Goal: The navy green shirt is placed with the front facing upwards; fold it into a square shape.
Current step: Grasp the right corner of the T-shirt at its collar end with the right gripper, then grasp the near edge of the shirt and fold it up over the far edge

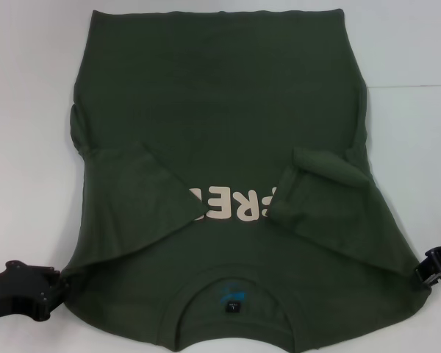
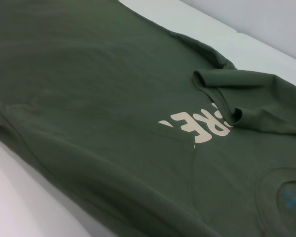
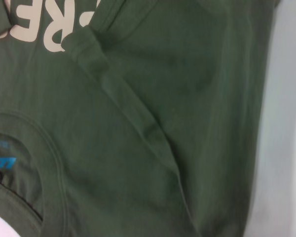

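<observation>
Navy green shirt (image 1: 220, 110) (sleeves folded inward) lies between both hands.

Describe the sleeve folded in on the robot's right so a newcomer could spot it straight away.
Start at the dark green T-shirt spread across the white table, collar nearest the robot. Find the cream chest lettering. The right sleeve lies folded inward over the lettering's end, its cuff bunched into a raised roll, unlike the flat left sleeve.

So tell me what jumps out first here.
The shirt fills the white table, collar nearest the robot, both sleeves folded in over the cream lettering. The left gripper sits at its near left shoulder corner, the right gripper at the near right corner.
</observation>
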### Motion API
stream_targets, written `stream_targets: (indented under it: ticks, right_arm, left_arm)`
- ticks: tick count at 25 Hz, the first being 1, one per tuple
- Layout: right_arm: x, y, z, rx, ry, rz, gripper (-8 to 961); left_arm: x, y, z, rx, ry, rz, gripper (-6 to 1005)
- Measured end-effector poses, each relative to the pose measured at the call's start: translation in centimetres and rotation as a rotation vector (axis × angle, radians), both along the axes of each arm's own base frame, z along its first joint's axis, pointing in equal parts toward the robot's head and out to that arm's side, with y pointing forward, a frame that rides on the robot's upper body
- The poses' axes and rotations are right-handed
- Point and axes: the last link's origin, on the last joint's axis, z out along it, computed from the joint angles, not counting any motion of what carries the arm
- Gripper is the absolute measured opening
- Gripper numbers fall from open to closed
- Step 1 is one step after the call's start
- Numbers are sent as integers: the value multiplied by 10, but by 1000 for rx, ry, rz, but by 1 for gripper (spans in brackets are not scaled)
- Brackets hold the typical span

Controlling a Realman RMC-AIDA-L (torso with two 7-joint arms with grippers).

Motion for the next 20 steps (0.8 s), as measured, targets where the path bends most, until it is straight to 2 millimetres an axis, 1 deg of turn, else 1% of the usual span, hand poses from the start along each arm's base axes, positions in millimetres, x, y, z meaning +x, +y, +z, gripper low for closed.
stream_targets:
  ticks: [4,13,20]
  right_arm:
    - [0,1,0,4,-2,3,178]
    - [1,1,1,1,-5,13,44]
    - [2,1,7,21,22,36,32]
  left_arm:
    - [0,0,0,-1,-1,-1,32]
    - [0,-1,0,-4,-3,-2,33]
    - [-1,-3,1,-16,-16,26,33]
